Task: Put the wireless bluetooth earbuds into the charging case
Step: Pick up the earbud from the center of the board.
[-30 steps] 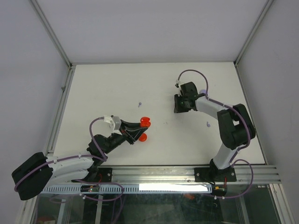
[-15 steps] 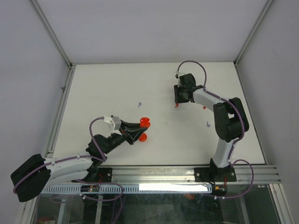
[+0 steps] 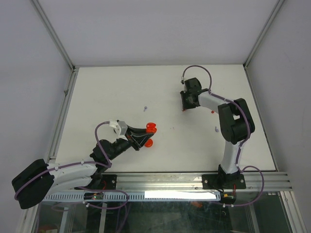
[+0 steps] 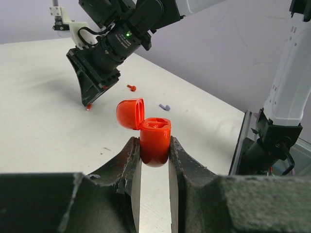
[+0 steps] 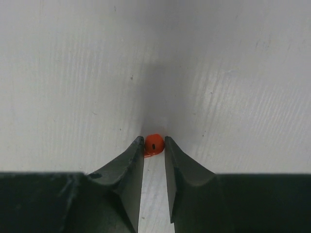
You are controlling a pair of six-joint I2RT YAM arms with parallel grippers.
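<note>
- My right gripper sits farther out over the table and slightly more to the left than a second ago.
- My right arm is stretched out more, and its elbow is now farther left and farther from the near edge.
- A red earbud now shows pinched between my right fingertips. A second ago the top view showed no red there.
- A second red earbud, covered by my forearm a second ago, now lies in the open just beside the arm.
</note>
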